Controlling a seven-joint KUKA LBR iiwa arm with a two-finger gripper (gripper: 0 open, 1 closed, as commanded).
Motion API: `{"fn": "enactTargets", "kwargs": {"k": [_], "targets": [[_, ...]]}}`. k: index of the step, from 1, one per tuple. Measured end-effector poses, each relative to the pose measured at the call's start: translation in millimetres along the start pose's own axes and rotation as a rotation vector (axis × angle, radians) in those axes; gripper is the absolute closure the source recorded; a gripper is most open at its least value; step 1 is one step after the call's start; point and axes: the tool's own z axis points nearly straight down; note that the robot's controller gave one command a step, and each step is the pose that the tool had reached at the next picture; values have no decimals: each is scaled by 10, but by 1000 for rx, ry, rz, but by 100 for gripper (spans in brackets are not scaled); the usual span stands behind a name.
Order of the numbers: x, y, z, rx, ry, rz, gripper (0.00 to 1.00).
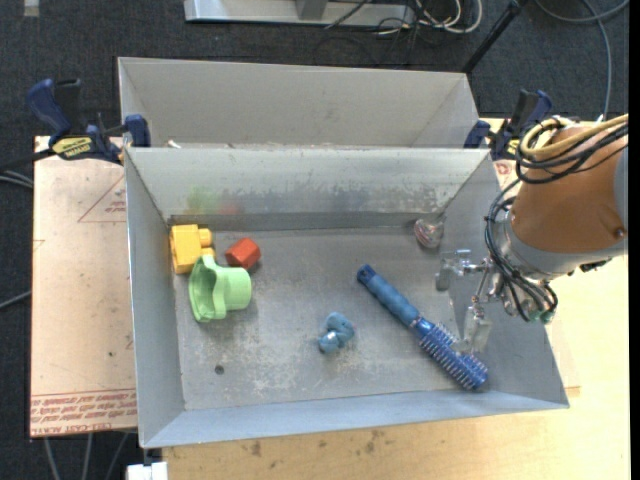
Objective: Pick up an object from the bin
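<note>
- Your claw (474, 330) hangs low at the right end of the bin (300, 168), close to the right wall and near the floor. I cannot tell from this angle whether it is apart or together, so do not count anything as held.
- Just beside it, on its left, a blue brush (410, 316) lies aslant on the floor. Its bristle head (458, 360) points to the front right corner and its handle runs back toward the middle. The head looks almost under the claw, though I cannot tell if they touch.
- Further left, a small blue lump (336, 333) sits alone on the floor, apart from the brush.
- Behind the claw, at the foot of the back wall, rests a small pinkish round thing (429, 231).
- Well apart at the left end, a green cup (222, 290) lies on its side, with a yellow block (186, 247) and a red block (243, 254) close behind it.
- I judge you are at the approach step, with the grasp not yet made and the brush the likeliest pick.
- Your next move calls for centring over the brush, turning the claw crosswise to its length, then lowering and closing, while minding the right wall.
</note>
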Motion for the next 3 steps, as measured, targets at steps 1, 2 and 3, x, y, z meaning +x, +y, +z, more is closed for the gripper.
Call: {"fn": "enactTargets", "kwargs": {"k": [1,2,3], "targets": [[265,193,814,-3,-4,158,0],[275,184,807,-1,1,156,100],[74,335,-527,-1,-8,189,100]]}}
